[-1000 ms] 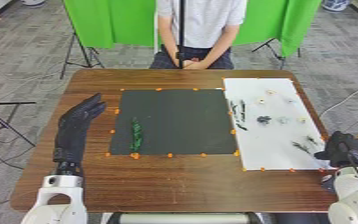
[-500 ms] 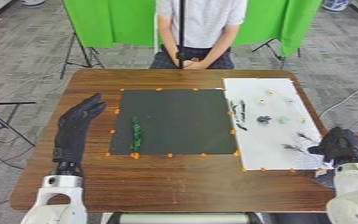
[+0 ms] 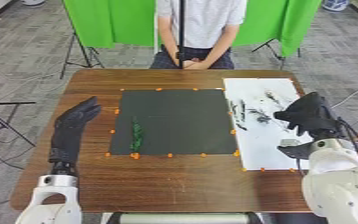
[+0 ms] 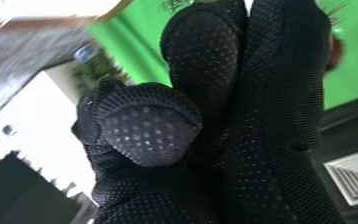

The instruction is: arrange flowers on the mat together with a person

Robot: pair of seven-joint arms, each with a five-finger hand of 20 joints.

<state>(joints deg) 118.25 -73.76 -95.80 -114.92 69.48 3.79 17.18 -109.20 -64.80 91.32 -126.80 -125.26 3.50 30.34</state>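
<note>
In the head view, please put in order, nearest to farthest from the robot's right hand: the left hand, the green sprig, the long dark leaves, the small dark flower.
From the right hand:
1. Small dark flower, on the white sheet
2. Long dark leaves, sheet's left part
3. Green sprig, dark mat's left part
4. Left hand, left of the mat

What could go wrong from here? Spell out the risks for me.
The dark sprig in the right hand spreads its tips above the white sheet, near the dark flower, so it might snag or drag that along. Its stem looks thin, so it could twist in the grip and land crooked on the black mat.
</note>
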